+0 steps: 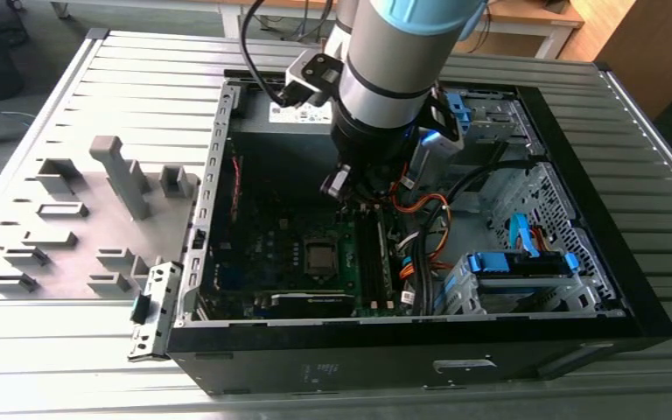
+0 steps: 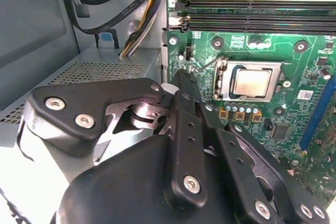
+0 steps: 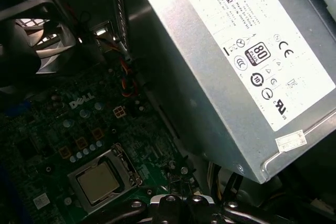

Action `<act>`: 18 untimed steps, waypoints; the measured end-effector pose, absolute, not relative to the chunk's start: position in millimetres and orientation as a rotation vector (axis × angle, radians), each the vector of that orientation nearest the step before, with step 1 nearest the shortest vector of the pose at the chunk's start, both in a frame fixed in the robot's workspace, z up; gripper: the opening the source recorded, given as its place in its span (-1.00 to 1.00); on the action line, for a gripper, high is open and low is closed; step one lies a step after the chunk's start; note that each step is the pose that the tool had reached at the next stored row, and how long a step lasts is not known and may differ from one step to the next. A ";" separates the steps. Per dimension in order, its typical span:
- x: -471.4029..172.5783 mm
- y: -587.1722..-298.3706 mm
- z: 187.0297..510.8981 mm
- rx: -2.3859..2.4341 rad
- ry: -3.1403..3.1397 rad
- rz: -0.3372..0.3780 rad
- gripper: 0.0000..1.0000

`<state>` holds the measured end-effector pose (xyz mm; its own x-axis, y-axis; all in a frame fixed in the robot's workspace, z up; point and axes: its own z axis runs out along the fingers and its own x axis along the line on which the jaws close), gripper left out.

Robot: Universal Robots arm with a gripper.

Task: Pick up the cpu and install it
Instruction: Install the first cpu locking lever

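A white label [image 3: 262, 51] of symbols on the power supply [image 3: 194, 119]; seemingly a logo on the motherboard [image 3: 37, 135]

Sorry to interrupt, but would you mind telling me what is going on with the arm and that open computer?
The robot arm is reaching down into the open computer case, which lies on its side on the table. The cpu already sits in its socket on the green motherboard, and nothing is on it. The gripper hangs just beside the socket without touching the chip. The grey power supply sits close by.
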<state>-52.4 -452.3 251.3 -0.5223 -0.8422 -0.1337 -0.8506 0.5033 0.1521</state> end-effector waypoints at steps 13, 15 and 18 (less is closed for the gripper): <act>-52.3 -448.0 246.0 -1.532 2.678 0.310 -0.79; -52.4 -448.0 245.7 -1.532 2.678 0.310 -0.79; -52.3 -447.8 245.2 -1.532 2.678 0.310 -0.79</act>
<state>-52.3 -447.8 245.2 -0.5109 -0.8491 -0.1341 -0.8573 0.4918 0.1524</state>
